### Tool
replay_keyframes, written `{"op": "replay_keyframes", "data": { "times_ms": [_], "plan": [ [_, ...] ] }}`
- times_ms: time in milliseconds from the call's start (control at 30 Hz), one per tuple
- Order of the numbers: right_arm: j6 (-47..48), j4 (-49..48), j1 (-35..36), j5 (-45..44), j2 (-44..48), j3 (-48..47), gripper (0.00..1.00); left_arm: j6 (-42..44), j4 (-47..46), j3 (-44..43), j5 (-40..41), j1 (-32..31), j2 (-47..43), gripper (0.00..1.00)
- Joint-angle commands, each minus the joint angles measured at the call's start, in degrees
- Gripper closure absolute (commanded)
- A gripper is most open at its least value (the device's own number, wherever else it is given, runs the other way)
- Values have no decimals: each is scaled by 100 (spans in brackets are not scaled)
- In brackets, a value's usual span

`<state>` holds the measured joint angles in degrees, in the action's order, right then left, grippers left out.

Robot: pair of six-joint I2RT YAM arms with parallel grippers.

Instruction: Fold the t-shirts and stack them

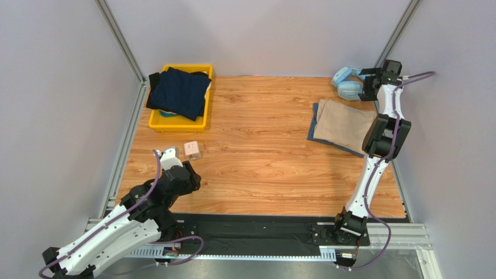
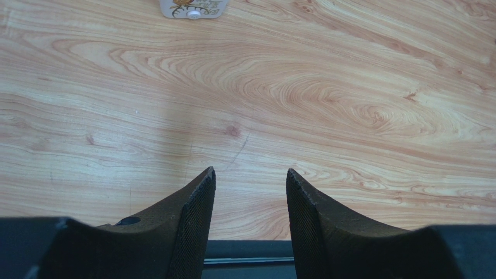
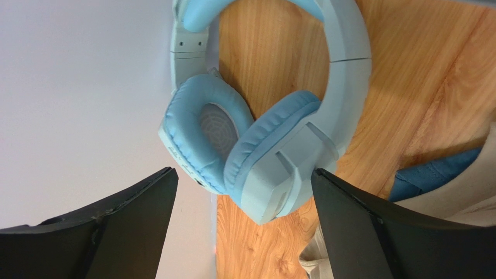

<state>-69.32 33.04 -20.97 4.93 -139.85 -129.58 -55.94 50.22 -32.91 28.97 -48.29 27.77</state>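
At least 5 cloths are seen. A navy shirt [image 1: 181, 92] is heaped unfolded on top of a black shirt [image 1: 153, 100] in the yellow bin [image 1: 177, 124] at the far left, and the black cloth spills over the bin's left rim. A tan shirt [image 1: 344, 122] is laid folded flat at the right side of the table [image 1: 262, 151]. It rests on a blue cloth [image 1: 315, 127] whose edge shows along its left and near sides. The stack is judged begun, with the binned shirts not yet folded.

The cloth is judged light, limp and shapeless once lifted: it will sag and drag rather than slide, and nothing in it is fragile. The navy shirt is best pinched at a raised fold or hem near the top of the heap, so that the black one beneath is not drawn up with it. For spreading, 2 holds at the shoulders or hem corners would be wanted.

Trailing cloth could be caught on the bin's rim. Broad bare wood is offered between bin and stack for folding. The stack lies near the table's right edge and side wall, with light blue headphones [image 1: 348, 85] just beyond it in the far right corner.

The right gripper [image 1: 365, 86] is held spread wide, close by the headphones and pointed at them, with nothing pinched. The left gripper [image 2: 250, 174] is half open and empty, low over bare wood at the near left, with a small white box [image 1: 192, 150] just beyond it.
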Motion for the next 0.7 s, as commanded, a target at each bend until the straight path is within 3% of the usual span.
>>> {"op": "replay_keyframes", "data": {
  "times_ms": [0, 667],
  "plan": [
    [-820, 282, -83, 421, -306, -208, 9, 171, -231, 30, 82, 13, 71, 45],
    [-1365, 89, -21, 948, -842, -305, 9, 233, -284, 30, 38, 13, 132, 46]
  ]
}}
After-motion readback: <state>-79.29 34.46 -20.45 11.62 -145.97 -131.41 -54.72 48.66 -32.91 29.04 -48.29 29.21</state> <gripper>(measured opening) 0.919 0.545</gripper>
